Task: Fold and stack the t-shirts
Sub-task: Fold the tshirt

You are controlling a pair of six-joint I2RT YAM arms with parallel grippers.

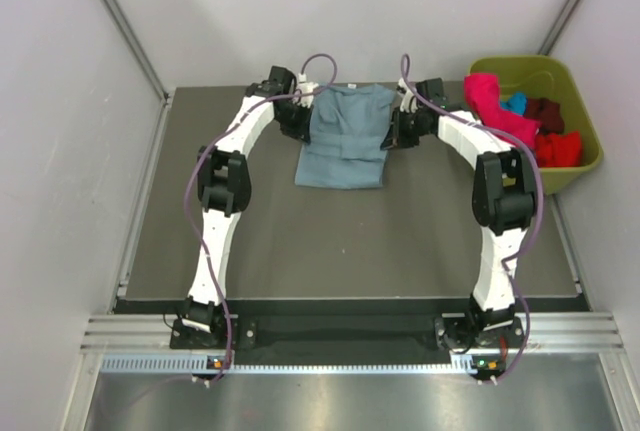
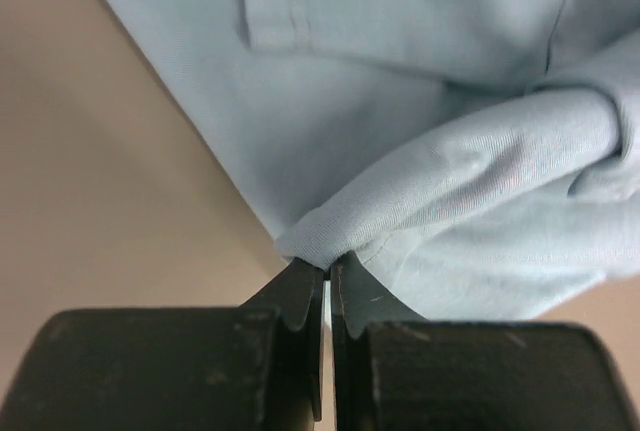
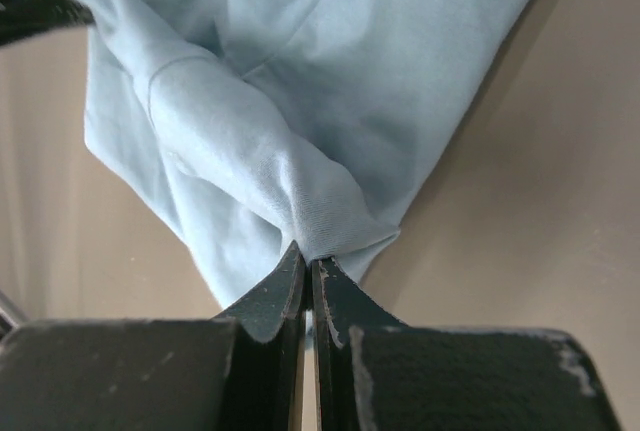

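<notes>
Grey-blue t-shirt [image 1: 345, 141] lies at the middle of the bench's [image 1: 350, 241] far edge, collar toward the far edge, hem toward me. It is partly folded, with a sleeve laid over the body.

Left gripper [image 1: 303, 101] is at the middle of the shirt's left edge. In my left wrist view its jaws [image 2: 327, 269] are pinched together on a rolled fold of the grey-blue cloth [image 2: 420, 151], with only a thin slit between the tips.

Right gripper [image 1: 400, 111] is at the shirt's far right edge. In my right wrist view its jaws [image 3: 308, 256] are likewise closed on a bunched fold of the same shirt [image 3: 300, 81].

A small pale mark at the collar may be a tag, but it is too small to read.

Olive-green bin [image 1: 580, 176] stands off the bench's far right corner. It holds the pink t-shirt [image 1: 497, 106], draped over the bin's left rim, the turquoise t-shirt [image 1: 515, 103], the maroon t-shirt [image 1: 545, 111] and the red t-shirt [image 1: 558, 148], all crumpled.
</notes>
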